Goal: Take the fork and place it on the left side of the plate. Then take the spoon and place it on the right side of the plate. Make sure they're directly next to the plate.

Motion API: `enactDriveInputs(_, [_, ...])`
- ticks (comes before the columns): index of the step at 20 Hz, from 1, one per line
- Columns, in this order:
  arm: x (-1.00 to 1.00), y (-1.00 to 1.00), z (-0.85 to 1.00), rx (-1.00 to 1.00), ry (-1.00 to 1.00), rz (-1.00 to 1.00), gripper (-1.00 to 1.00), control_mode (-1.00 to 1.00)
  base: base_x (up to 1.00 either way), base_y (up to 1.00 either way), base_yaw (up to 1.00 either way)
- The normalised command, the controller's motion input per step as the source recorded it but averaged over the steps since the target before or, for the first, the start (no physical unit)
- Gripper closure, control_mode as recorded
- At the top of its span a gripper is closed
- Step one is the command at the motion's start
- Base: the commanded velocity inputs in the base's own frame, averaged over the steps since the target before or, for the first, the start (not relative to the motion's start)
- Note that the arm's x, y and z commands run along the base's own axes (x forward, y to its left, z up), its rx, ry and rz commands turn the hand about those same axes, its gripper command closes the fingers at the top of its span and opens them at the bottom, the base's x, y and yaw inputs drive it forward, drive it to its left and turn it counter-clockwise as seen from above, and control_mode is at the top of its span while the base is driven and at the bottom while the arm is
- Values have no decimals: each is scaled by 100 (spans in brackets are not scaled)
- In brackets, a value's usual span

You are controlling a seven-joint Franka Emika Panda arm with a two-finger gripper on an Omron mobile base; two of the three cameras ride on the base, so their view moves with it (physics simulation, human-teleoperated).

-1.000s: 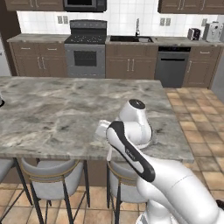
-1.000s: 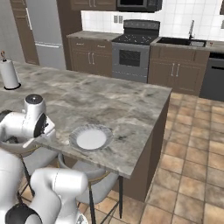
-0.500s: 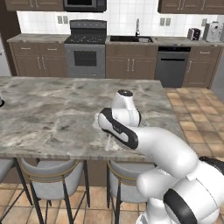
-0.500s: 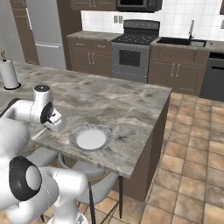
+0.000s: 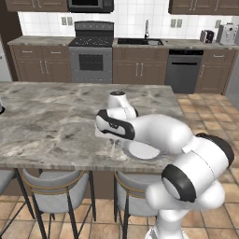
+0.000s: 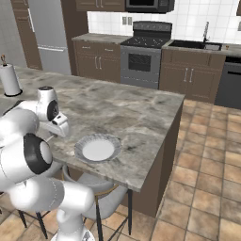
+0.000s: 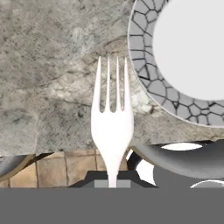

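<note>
In the hand view the pale fork [image 7: 112, 118] points its tines away from me, with my gripper [image 7: 112, 181] shut on its handle. It hangs over the marble counter just left of the plate [image 7: 148, 89], whose grey cracked-pattern rim curves past the tines. From the left base view my gripper [image 5: 110, 138] sits low over the counter's front edge, the fork [image 5: 112, 148] hanging beneath it beside the plate [image 5: 140, 152]. The right base view has the hand [image 6: 60, 128] to the left of the plate [image 6: 98, 148]. The spoon is out of view.
The counter's front edge [image 7: 65, 148] lies right under the fork's neck, with floor tiles and grey stools [image 5: 58, 184] below. A paper towel roll [image 6: 9, 79] stands at the counter's far left. My own arm [image 5: 158, 133] is to the left of the plate.
The hand has moved forward, farther in over the counter, with the fork in it. The arm's elbow has risen. The plate stays put.
</note>
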Motion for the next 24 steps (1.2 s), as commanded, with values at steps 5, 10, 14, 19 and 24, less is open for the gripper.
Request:
enactDriveInputs(5, [3, -1, -33, 0, 5, 3, 100, -100, 0, 0, 0])
enactDriveInputs(10, [14, -9, -40, 0, 1, 1, 100, -100, 0, 0, 0])
enactDriveInputs(14, [14, -27, -38, 0, 0, 0, 100, -100, 0, 0, 0])
enactDriveInputs(19, [35, -22, -14, 0, -1, 0, 100, -100, 0, 0, 0])
enactDriveInputs(24, [41, -12, -7, 0, 0, 0, 100, -100, 0, 0, 0])
